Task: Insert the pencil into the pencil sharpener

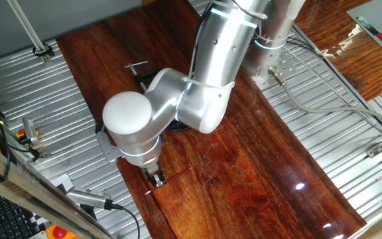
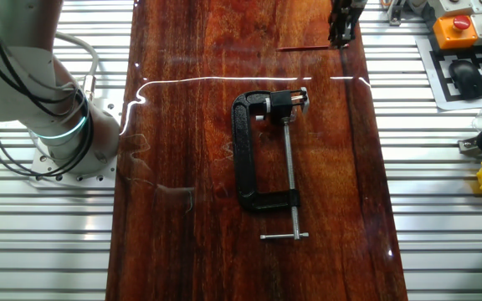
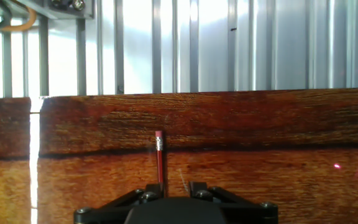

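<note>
The gripper [image 1: 155, 179] is low at the bench [image 1: 244, 172] edge, lower left of one fixed view, its jaws open over the pencil [image 1: 172, 179] near one end. The pencil lies flat, so the long free end can be steered once gripped. The sharpener [image 2: 262, 116] sits inside the clamp [image 2: 258, 155] at mid-frame, apparently held steady for insertion.
</note>
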Action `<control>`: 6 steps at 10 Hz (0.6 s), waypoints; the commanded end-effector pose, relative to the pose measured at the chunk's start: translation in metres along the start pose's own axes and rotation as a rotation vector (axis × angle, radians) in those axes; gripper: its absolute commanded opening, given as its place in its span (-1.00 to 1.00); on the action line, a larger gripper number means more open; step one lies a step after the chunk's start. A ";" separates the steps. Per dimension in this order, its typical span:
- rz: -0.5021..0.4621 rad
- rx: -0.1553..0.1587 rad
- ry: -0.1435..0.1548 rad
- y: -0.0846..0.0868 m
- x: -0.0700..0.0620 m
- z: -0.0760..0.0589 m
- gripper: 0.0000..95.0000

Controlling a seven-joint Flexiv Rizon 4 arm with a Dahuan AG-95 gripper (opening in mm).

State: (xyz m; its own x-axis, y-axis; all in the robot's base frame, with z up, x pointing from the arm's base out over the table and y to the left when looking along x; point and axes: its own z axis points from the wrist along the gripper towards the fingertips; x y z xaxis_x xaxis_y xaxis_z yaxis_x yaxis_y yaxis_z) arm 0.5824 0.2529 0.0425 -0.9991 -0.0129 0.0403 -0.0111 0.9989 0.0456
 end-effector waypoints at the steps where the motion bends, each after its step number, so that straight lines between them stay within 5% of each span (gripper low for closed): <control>1: -0.015 -0.003 0.000 -0.001 0.001 -0.001 -0.60; 6: -0.008 -0.042 -0.002 0.001 0.005 0.007 -0.60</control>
State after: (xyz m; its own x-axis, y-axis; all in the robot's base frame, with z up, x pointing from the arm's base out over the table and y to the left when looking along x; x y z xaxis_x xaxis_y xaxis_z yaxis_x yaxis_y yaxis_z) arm 0.5772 0.2540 0.0370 -0.9989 -0.0238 0.0397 -0.0201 0.9956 0.0911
